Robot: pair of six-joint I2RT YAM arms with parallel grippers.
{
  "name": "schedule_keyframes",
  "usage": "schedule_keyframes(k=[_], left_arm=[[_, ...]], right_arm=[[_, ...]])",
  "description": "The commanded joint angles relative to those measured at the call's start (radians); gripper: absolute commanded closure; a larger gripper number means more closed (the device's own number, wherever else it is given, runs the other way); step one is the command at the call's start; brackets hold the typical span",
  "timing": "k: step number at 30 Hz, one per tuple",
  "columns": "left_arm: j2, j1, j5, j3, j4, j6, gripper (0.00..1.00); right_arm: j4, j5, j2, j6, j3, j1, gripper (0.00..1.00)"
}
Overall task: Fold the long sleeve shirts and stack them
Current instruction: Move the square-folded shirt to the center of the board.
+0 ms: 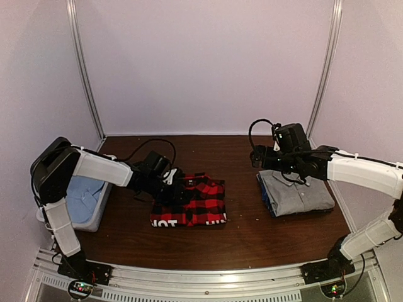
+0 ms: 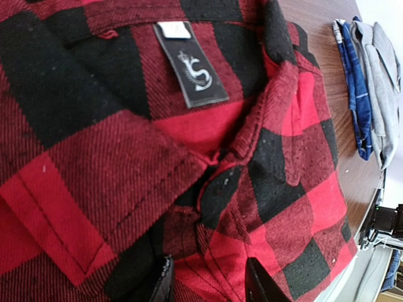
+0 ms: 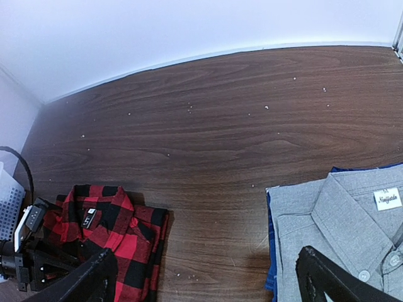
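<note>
The red-and-black flannel shirt (image 1: 195,202) lies folded at the table's middle, white letters on its front band. My left gripper (image 1: 169,185) is at its back left edge by the collar. In the left wrist view its fingers (image 2: 160,283) pinch a ridge of the flannel shirt (image 2: 189,157) just below the collar and black label. The grey shirt (image 1: 299,192) lies folded at the right, on top of a blue cloth (image 1: 264,189). My right gripper (image 1: 261,157) hovers above its far left corner, wide open and empty (image 3: 204,283), with the grey shirt (image 3: 340,226) under its right finger.
A pale bin (image 1: 94,223) holding light blue cloth stands at the left edge, behind my left arm. White walls and metal posts close in the table at the back and sides. Bare brown wood (image 3: 214,145) separates the two shirts.
</note>
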Motion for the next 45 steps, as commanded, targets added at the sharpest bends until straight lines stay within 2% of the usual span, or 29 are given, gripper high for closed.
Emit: schedule_keyframes(k=[1, 13, 19, 25, 29, 37, 45], left_arm=[[-0.064, 0.049, -0.072, -0.097, -0.111, 0.054, 0.6], [-0.265, 0.137, -0.09, -0.279, -0.192, 0.091, 0.6], [-0.339, 0.141, -0.096, -0.318, -0.229, 0.093, 0.59], [-0.379, 0.132, -0.034, -0.295, -0.206, 0.095, 0.59], [-0.355, 0.073, -0.017, -0.231, -0.202, 0.095, 0.59], [-0.213, -0.072, 0.013, -0.158, -0.158, 0.078, 0.59], [-0.158, -0.113, 0.045, -0.143, -0.12, 0.077, 0.59]], right_arm=[[-0.011, 0.023, 0.003, -0.006, -0.013, -0.004, 0.0], [-0.033, 0.021, 0.026, 0.0, -0.047, -0.004, 0.0], [-0.08, 0.062, 0.011, 0.009, -0.077, -0.004, 0.0], [-0.091, 0.084, -0.031, 0.029, -0.113, -0.008, 0.0], [-0.106, 0.096, -0.048, 0.034, -0.112, -0.018, 0.0], [-0.147, 0.124, -0.059, 0.038, -0.116, -0.075, 0.0], [-0.131, 0.118, -0.058, 0.029, -0.141, -0.295, 0.0]])
